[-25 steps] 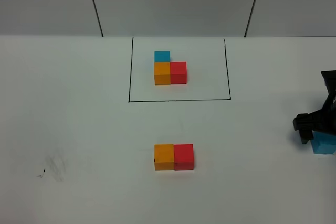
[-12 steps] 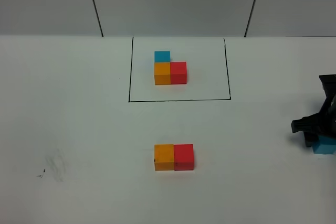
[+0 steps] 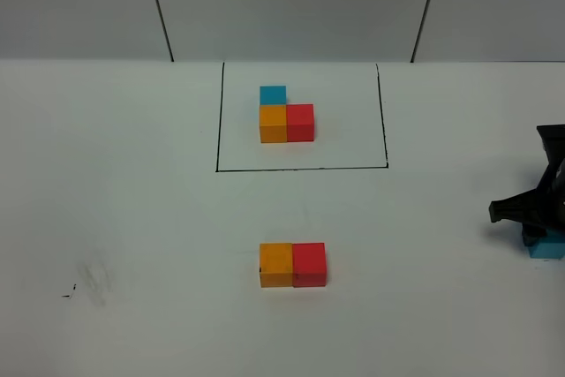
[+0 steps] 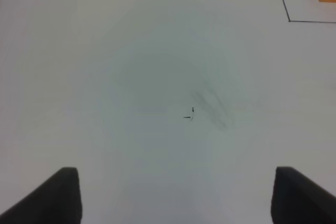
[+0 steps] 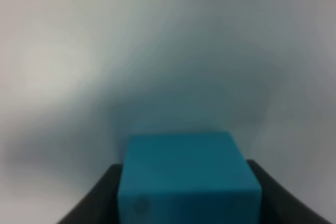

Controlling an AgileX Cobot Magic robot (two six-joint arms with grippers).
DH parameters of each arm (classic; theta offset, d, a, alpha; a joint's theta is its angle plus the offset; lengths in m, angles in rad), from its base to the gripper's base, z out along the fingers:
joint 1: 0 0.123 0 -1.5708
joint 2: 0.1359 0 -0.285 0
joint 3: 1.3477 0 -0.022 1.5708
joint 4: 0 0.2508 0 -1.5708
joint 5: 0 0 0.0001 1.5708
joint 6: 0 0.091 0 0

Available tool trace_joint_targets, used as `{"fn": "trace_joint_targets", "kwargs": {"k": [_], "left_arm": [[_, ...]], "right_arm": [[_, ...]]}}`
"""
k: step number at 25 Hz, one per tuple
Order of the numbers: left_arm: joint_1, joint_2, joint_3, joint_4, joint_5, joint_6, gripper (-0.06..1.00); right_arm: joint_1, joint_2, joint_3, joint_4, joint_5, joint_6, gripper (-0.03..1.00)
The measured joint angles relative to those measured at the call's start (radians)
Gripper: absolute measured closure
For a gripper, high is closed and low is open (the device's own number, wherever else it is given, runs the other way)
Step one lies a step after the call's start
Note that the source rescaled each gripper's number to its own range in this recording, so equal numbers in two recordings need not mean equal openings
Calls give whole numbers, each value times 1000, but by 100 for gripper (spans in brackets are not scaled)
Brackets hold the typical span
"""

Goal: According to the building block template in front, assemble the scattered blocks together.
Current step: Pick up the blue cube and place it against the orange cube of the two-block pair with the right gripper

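Observation:
The building block template stands inside the black drawn rectangle (image 3: 302, 168) at the back: a blue cube (image 3: 273, 94), an orange cube (image 3: 273, 124) and a red cube (image 3: 300, 123) in an L. Of the scattered blocks, the orange cube (image 3: 275, 264) and the red cube (image 3: 309, 264) sit touching side by side at the front middle. The light blue cube (image 3: 549, 249) is at the far right edge, partly hidden under my right gripper (image 3: 538, 229). In the right wrist view the gripper (image 5: 184, 182) is shut on this cube (image 5: 186, 174), one finger against each side. My left gripper (image 4: 176, 203) is open and empty over bare table.
The white table (image 3: 132, 200) carries a faint grey smudge and a small black mark at the front left (image 3: 93, 282), also shown in the left wrist view (image 4: 191, 114). A corner of the black outline (image 4: 289, 19) shows there too.
My right gripper has sunk a little lower over the light blue cube and hides more of it. The orange and red pair and the template have not moved.

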Motion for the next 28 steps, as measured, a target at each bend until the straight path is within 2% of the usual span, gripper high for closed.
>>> {"fn": "trace_joint_targets", "kwargs": {"k": [5,8,11,14,16,22,24,28], "left_arm": [[0,0,0,6,0,0,32],[0,0,0,6,0,0,32],[0,0,0,6,0,0,32],[0,0,0,6,0,0,32],[0,0,0,6,0,0,32],[0,0,0,6,0,1,32],[0,0,0,6,0,1,32],[0,0,0,6,0,1,32]], "right_arm": [[16,-95,-23,48,63,1,97],[59,-154,-71,104,104,16,97],[144,-172,-138,155,163,43,97],[255,-162,-211,156,219,87,97],[329,-142,-263,127,243,168,97],[524,-36,-441,-26,352,516,97],[562,7,-504,-36,388,568,97],[601,97,-636,-7,438,577,97]]}}
